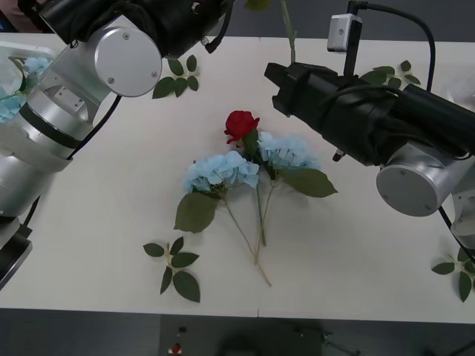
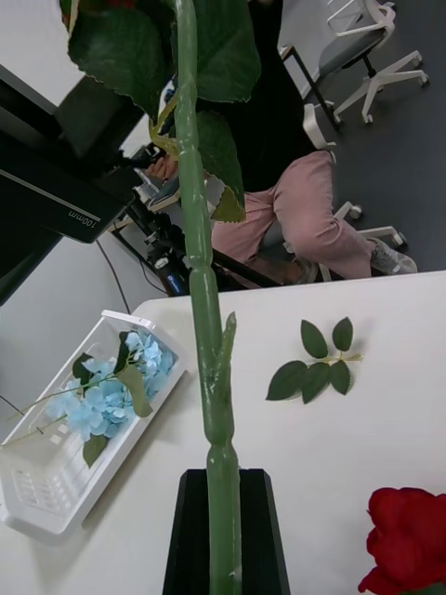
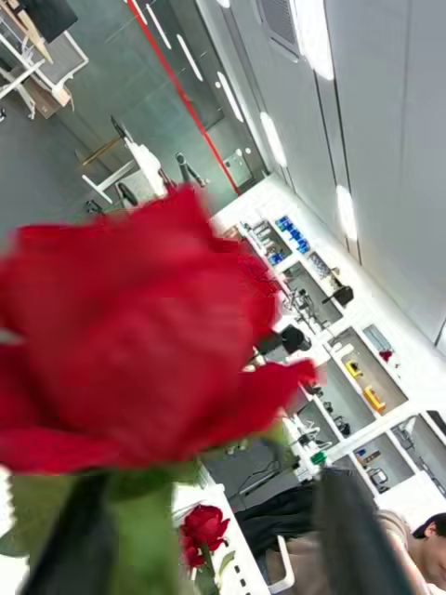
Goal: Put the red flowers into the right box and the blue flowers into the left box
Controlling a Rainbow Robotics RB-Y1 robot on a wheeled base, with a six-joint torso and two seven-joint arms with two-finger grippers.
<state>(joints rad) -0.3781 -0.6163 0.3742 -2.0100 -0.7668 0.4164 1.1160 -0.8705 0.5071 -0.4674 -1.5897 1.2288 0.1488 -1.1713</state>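
- The left box (image 2: 56, 483) sits at the table's far left, blue flowers (image 2: 107, 390) inside.
- Two more blue heads (image 1: 221, 172) and a red rose (image 1: 241, 124) lie mid-table.
- My right gripper (image 2: 221, 535) clamps a green rose stem (image 2: 200, 279).
- My left gripper (image 3: 200, 548) has let go of that rose (image 3: 130, 344).

White desk (image 1: 96, 222): centre holds one red rose (image 1: 241, 124) and two blue hydrangeas (image 1: 221, 171), stems crossing. Loose leaf sprigs (image 1: 175, 268) scattered round. Left box (image 2: 56, 474) at left edge, blue flowers inside.

Around the flower pile (image 1: 249, 174) we see bare table (image 1: 96, 215) toward the left; leaf sprigs (image 1: 175, 268) lie before it, both arms overhang beyond.
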